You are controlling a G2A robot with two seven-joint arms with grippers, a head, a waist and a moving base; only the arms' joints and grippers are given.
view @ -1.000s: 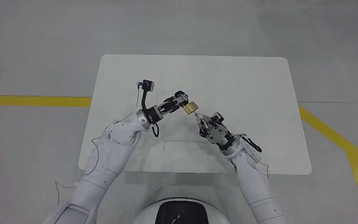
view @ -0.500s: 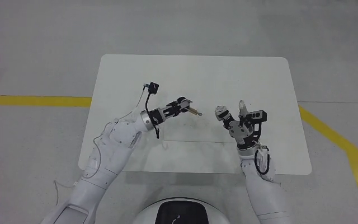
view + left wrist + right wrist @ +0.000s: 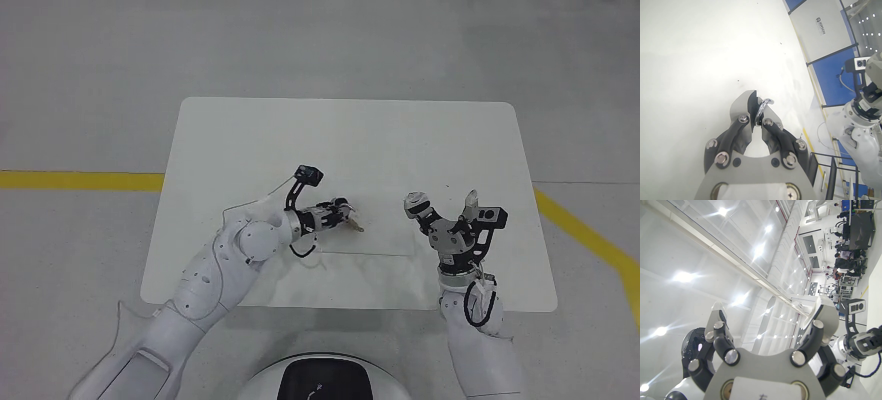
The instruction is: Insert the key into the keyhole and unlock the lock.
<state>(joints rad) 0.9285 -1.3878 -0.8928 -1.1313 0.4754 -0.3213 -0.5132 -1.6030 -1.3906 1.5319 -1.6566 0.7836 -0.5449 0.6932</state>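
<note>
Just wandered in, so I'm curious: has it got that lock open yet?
Done: unconfirmed; whether the key is in, or the lock open, is hidden. In hand: the left gripper has its jaws shut on the lock's silver loop, brass end poking out above the table. The right gripper is open, empty, pointing up. Left, probably: setting the lock down on the table.

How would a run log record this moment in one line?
left gripper: shut on lock, near table centre | right gripper: open, empty, pointing up | unlocked: cannot tell
</note>
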